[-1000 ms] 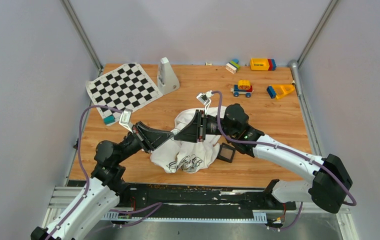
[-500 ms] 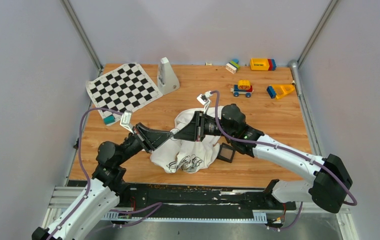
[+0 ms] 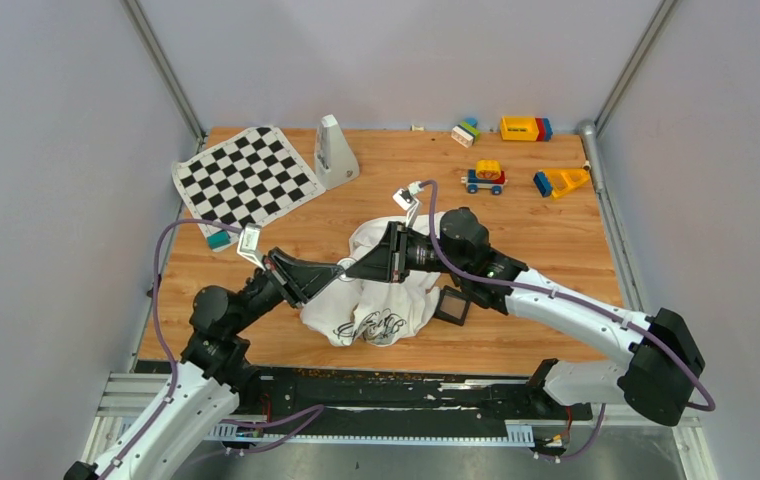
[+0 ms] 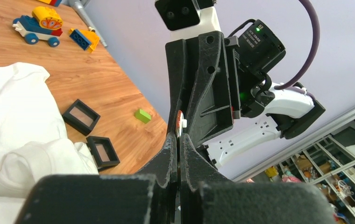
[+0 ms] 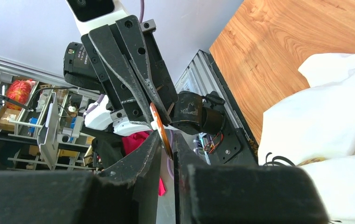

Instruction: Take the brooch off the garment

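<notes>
1. Progress: the brooch (image 5: 158, 122) is up in the air over the left edge of the garment (image 3: 381, 310). I see no cloth clinging to it, so I judge the removal all but done.
2. My left gripper (image 4: 178, 140) is pinched flat on one edge of the brooch. My right gripper (image 5: 167, 138) meets it nose to nose, its jaws drawn narrow with the disc's other edge in the gap. I cannot tell whether those pads are biting yet.
3. What is left, I judge, is to pass the brooch fully to one gripper and set it down away from the garment.
4. Below both grippers the garment lies crumpled on the table (image 3: 556, 240), its black script on the near side.
5. Two black square frames are the nearest things to containers. One frame (image 4: 102, 151) sits just beside the garment's right edge and the other frame (image 4: 81, 116) a little beyond it. Each shows only a pale inner panel with nothing lying in it.
6. Beyond the garment stand a toy car (image 3: 484, 178) and a chequered mat (image 3: 246, 175); neither holds the brooch.
</notes>
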Robot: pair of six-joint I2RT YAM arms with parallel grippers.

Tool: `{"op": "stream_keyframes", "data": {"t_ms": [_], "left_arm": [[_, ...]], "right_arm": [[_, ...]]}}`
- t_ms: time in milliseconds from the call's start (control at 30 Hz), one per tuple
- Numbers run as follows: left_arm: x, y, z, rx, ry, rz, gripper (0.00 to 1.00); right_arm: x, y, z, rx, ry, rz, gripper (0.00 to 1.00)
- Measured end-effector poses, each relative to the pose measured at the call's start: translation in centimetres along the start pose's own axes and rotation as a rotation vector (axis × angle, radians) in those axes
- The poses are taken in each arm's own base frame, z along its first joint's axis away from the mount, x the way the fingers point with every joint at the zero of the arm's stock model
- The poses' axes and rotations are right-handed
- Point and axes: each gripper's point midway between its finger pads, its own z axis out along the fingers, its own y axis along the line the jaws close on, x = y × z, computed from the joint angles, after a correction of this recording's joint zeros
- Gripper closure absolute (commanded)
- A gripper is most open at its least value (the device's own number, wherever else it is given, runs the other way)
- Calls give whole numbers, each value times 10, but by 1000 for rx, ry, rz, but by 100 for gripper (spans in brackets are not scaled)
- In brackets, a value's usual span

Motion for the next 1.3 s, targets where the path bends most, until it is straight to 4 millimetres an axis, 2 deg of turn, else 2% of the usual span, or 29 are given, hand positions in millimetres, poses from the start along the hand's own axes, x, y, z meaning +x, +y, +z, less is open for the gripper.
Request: {"op": "stream_keyframes", "data": {"t_ms": [200, 267, 433, 600, 700, 800, 900, 1000, 1067, 1133, 1200, 1267, 1300], "left_arm": [[0, -1, -3, 0, -4, 16, 100], [0, 0, -4, -11, -1, 25, 100], [2, 7, -5, -65, 23, 51, 100], [16, 19, -3, -113, 111, 57, 100], [38, 27, 2, -133, 214, 39, 100], [70, 26, 6, -132, 353, 33, 100], [97, 21, 15, -131, 482, 50, 100], [123, 25, 25, -160, 602, 72, 100], [142, 40, 30, -220, 679, 77, 100], [158, 64, 29, -311, 733, 79, 100], [167, 94, 20, -431, 769, 77, 100], [161, 122, 11, -543, 766, 66, 100], [152, 137, 8, -599, 738, 60, 100]], "right_arm": [[-1, -6, 0, 30, -11, 9, 40], [-2, -12, 0, 49, -21, 5, 33], [-4, -27, -15, 123, -56, -21, 27], [-6, -36, -51, 241, -117, -60, 23], [-7, -50, -80, 360, -173, -56, 21], [-5, -78, -108, 530, -221, -22, 20], [7, -111, -133, 712, -238, 34, 20], [25, -142, -158, 873, -240, 90, 23], [36, -157, -171, 951, -239, 116, 25], [44, -168, -181, 1011, -237, 132, 26], [48, -176, -187, 1056, -237, 138, 25], [49, -185, -191, 1104, -235, 138, 25], [51, -191, -192, 1140, -225, 138, 25]]}}
